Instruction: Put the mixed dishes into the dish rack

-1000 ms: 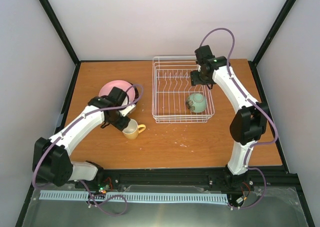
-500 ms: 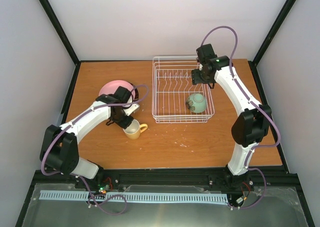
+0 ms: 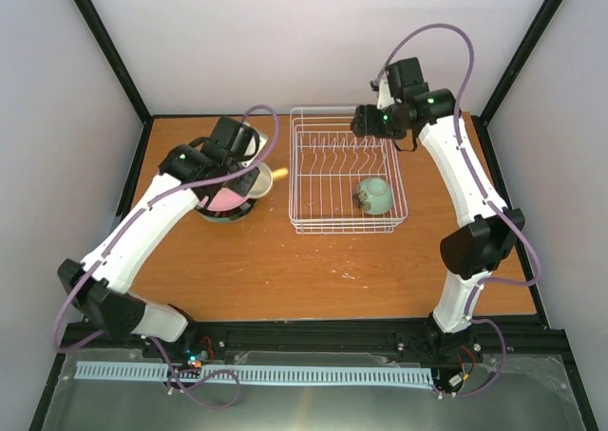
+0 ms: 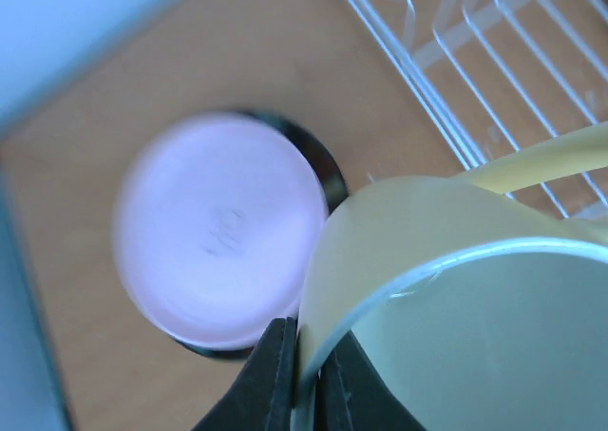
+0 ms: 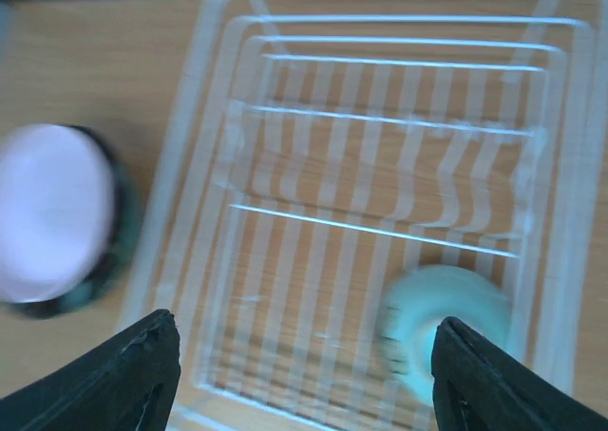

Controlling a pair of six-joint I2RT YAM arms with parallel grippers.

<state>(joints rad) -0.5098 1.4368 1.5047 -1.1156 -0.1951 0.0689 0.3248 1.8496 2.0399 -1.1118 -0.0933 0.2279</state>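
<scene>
My left gripper [image 4: 306, 379] is shut on the wall of the pale yellow mug [image 4: 456, 298], one finger inside the rim and one outside. The mug [image 3: 259, 181] hangs off the table, just left of the white wire dish rack [image 3: 302, 179]. Below it the pink plate [image 4: 223, 227] lies on a dark-rimmed plate [image 4: 330, 172]. The mint green bowl [image 3: 373, 195] sits in the rack's front right corner. My right gripper [image 3: 361, 123] hovers open and empty above the rack's back edge, looking down on the rack [image 5: 380, 118] and the bowl [image 5: 446, 312].
The stacked plates [image 3: 223, 203] lie left of the rack, partly under my left arm. Upright prongs [image 3: 332, 146] run across the rack's back half. Black frame posts and grey walls close in the wooden table [image 3: 313, 270] on three sides.
My left gripper closed on the mug's wall, lifted it off the table and carried it back over the pink plate toward the rack. My right arm rose and shifted left, still open.
</scene>
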